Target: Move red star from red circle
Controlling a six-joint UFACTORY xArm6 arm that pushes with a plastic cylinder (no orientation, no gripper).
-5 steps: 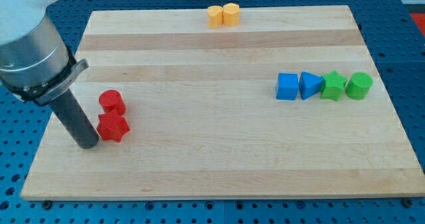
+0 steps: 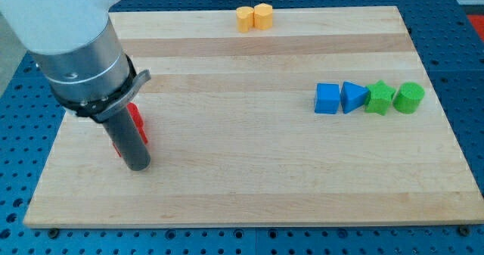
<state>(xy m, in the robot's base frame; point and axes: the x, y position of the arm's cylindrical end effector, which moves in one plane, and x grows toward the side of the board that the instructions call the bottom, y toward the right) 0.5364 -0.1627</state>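
Note:
My tip [image 2: 138,166] rests on the board at the view's lower left. The rod and arm body cover most of the two red blocks. Only a sliver of red shows to the right of the rod: the red circle's edge [image 2: 134,111] above, the red star's edge [image 2: 141,132] below it. I cannot tell whether the two red blocks touch. My tip sits just below and in front of the red star.
Two yellow blocks [image 2: 254,17] sit side by side at the view's top edge. At the right, a row runs: blue cube [image 2: 327,99], blue triangle [image 2: 352,97], green star [image 2: 380,98], green cylinder [image 2: 409,97]. The board's left edge [image 2: 47,157] is near my tip.
The rod has moved right, from the left side of the red star to in front of it. It now covers most of both red blocks.

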